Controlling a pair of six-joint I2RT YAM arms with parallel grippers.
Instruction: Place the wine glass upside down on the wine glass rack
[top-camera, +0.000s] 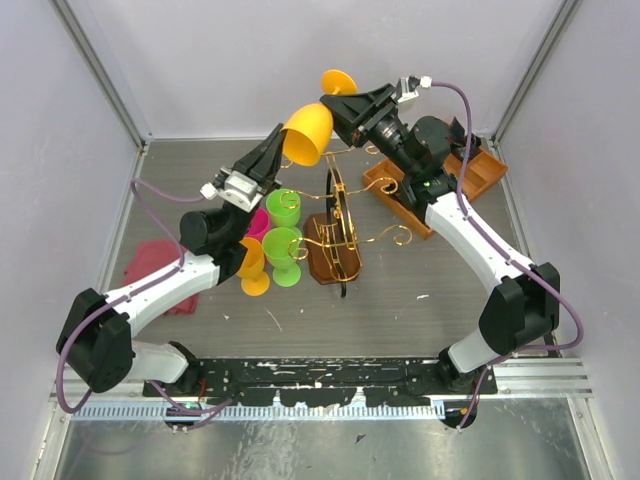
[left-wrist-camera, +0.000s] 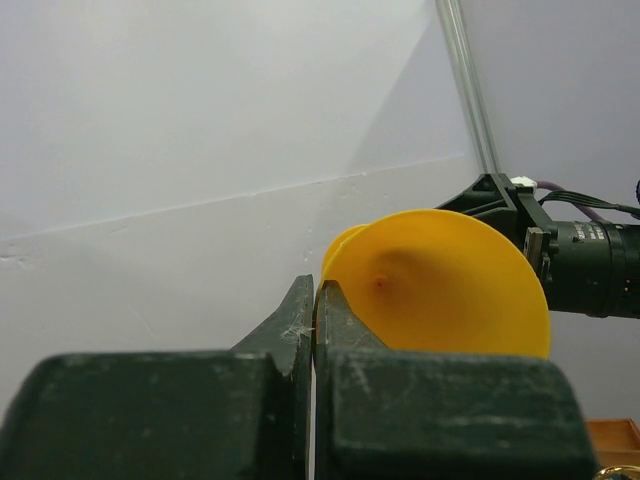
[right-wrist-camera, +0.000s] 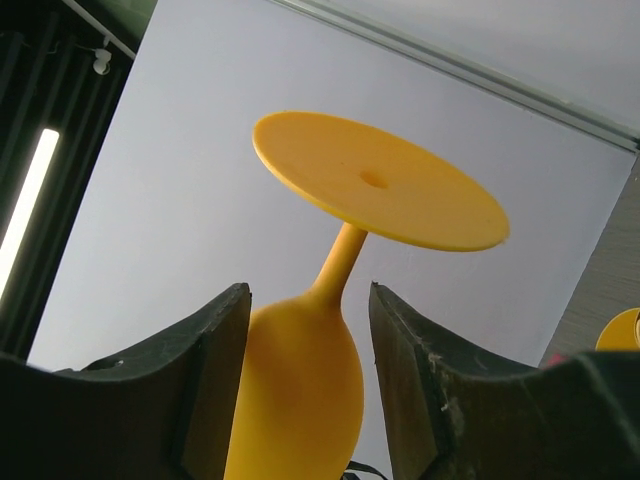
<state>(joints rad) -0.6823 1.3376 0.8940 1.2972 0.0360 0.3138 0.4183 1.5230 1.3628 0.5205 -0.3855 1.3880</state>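
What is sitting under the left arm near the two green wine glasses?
A pink glass, mostly covered by the left arm, and an orange wine glass, its bowl partly covered. What else lies beneath cannot be seen.

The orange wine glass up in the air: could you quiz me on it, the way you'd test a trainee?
1. Which part of the wine glass does the left gripper pinch? A the rim; B the stem; C the foot.
2. True or false: the glass already hangs on the rack.
3. Fill in: the right gripper's fingers stand either side of the glass's ____.
Key: 1 A; 2 false, it is in the air, off the rack; 3 bowl.
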